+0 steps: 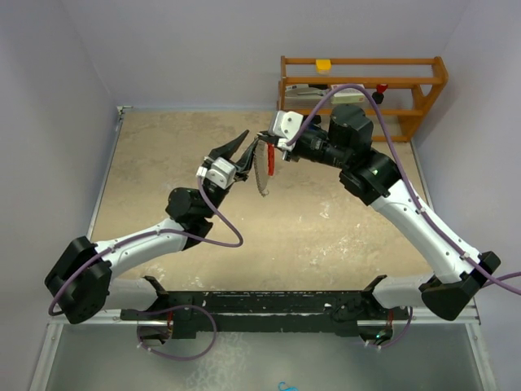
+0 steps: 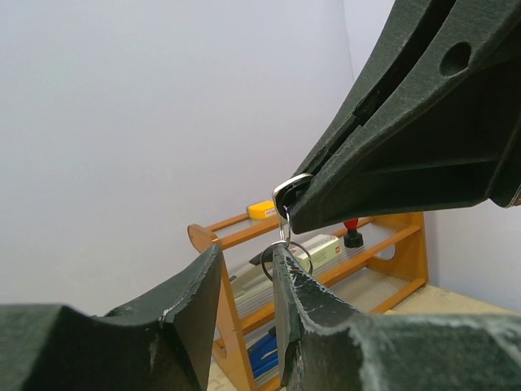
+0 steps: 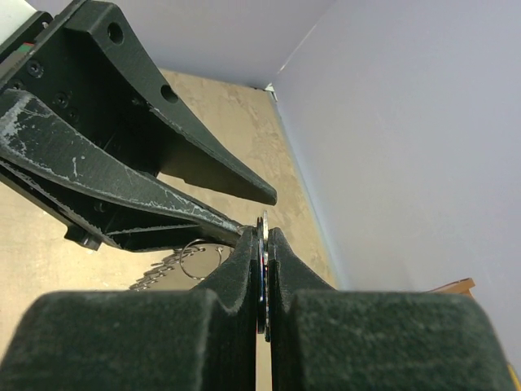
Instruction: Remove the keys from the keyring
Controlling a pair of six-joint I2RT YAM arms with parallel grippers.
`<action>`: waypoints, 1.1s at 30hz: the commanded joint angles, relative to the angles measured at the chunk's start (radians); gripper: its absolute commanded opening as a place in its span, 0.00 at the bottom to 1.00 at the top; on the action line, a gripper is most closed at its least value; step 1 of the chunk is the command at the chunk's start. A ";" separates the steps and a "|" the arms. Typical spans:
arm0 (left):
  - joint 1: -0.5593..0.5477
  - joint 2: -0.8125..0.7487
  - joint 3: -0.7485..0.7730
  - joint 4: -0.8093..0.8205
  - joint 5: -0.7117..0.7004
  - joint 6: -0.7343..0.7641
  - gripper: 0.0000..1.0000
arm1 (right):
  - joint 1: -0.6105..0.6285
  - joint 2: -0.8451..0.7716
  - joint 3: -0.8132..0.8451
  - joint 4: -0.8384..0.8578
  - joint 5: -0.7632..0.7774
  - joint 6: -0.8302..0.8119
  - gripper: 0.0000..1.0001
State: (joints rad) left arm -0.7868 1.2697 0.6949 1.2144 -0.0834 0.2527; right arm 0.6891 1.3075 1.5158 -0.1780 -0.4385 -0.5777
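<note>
Tan table (image 1: 163, 163). Left gripper (image 1: 246, 151) jaws partly apart, one fingertip (image 2: 295, 287) touching a small split ring (image 2: 285, 230). Keyring (image 1: 264, 167) hangs mid-air between both grippers, top pinched tight in right gripper (image 1: 267, 140). Keys too small to tell. Wooden rack (image 1: 358, 61) far right.

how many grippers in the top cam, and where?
2. Left gripper, open, just left of the hanging keyring; right gripper, shut on the keyring's top end. Neither is hidden.
</note>
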 commanded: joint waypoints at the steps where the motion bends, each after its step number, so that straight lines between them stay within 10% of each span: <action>1: -0.002 0.010 0.031 0.057 -0.002 -0.015 0.29 | 0.006 -0.034 0.023 0.059 -0.031 0.013 0.00; 21: -0.001 0.040 0.076 0.120 0.042 -0.049 0.00 | 0.006 -0.041 0.009 0.068 -0.031 0.011 0.00; 33: -0.002 -0.009 0.000 0.207 -0.017 -0.039 0.00 | 0.006 -0.084 -0.082 0.217 0.029 0.048 0.00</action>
State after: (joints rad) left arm -0.7868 1.2980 0.7155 1.3048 -0.0715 0.2199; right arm 0.6891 1.2629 1.4574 -0.0906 -0.4328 -0.5663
